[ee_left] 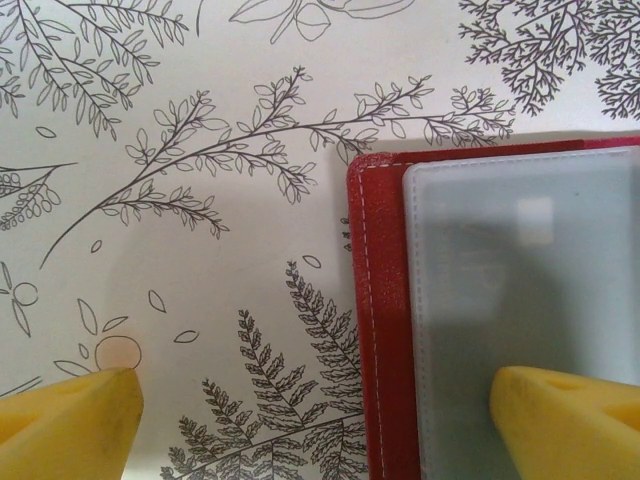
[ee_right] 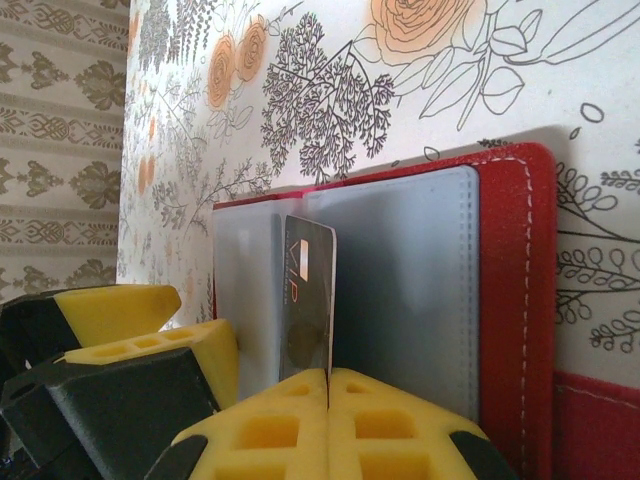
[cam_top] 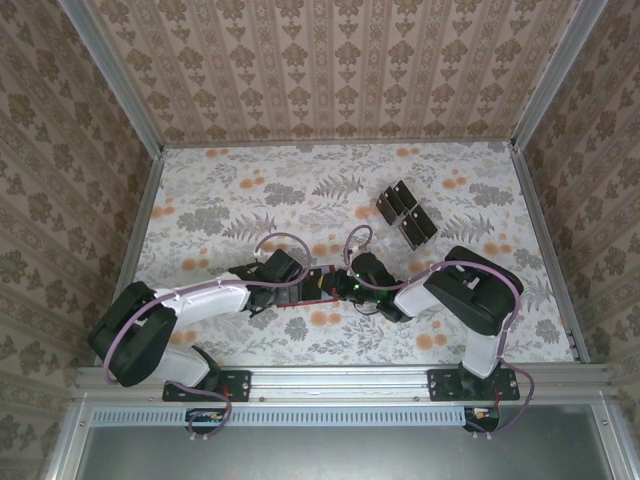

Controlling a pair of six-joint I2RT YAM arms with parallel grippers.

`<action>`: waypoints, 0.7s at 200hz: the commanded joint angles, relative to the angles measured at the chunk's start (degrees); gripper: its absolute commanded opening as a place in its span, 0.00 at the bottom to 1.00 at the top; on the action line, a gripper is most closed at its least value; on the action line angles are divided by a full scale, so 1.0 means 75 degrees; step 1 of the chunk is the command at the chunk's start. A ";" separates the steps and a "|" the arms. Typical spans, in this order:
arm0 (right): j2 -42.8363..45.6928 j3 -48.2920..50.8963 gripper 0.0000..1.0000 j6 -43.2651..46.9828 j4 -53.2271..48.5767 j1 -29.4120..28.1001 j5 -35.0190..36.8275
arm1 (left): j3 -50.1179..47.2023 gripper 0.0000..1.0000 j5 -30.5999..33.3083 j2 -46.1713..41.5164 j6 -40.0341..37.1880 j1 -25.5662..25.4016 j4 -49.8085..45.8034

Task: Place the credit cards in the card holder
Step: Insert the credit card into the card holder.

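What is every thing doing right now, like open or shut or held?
card holder: open, lying flat, clear sleeves up.
credit card: upright on edge, pinched over the sleeves.
right gripper: shut on the credit card.
left gripper: open, one finger over the card holder.
other cards: lying apart, not held.

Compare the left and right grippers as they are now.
The left gripper is open, fingers wide apart; the right gripper is shut. The left holds nothing, one finger over the card holder; the right pinches a black card standing on edge. Both have yellow fingers and sit at the open holder.
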State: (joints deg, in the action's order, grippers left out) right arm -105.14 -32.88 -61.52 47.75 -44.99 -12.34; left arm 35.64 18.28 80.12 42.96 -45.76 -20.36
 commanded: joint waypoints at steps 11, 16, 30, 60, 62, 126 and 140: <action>-0.0234 -0.0194 0.00 0.0093 0.0009 0.0025 0.0181 | -0.0263 0.99 0.0175 0.0064 0.0073 -0.0027 -0.0590; -0.0249 -0.0214 0.00 0.0098 0.0009 0.0030 0.0160 | -0.0260 0.99 0.0166 0.0063 0.0073 -0.0028 -0.0581; -0.0279 -0.0244 0.00 0.0094 0.0006 0.0026 0.0096 | -0.0263 0.99 0.0164 0.0073 0.0073 -0.0028 -0.0588; -0.0293 -0.0190 0.00 0.0084 0.0055 0.0031 -0.0001 | -0.0278 0.99 0.0170 0.0064 0.0055 -0.0021 -0.0579; -0.0290 -0.0187 0.00 0.0073 0.0055 0.0028 -0.0006 | -0.0276 0.99 0.0168 0.0064 0.0057 -0.0017 -0.0578; -0.0262 -0.0082 0.00 0.0074 -0.0125 0.0068 -0.0244 | -0.0264 0.99 0.0161 0.0134 0.0061 -0.0028 -0.0552; -0.0270 -0.0102 0.00 0.0085 -0.0209 0.0078 -0.0317 | -0.0258 0.99 0.0164 0.0142 0.0052 -0.0025 -0.0546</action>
State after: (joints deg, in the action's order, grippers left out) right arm -106.15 -33.85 -61.54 48.10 -44.71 -12.93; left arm 35.59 18.28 80.12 42.96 -45.78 -20.32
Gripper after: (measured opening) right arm 0.068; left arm 0.988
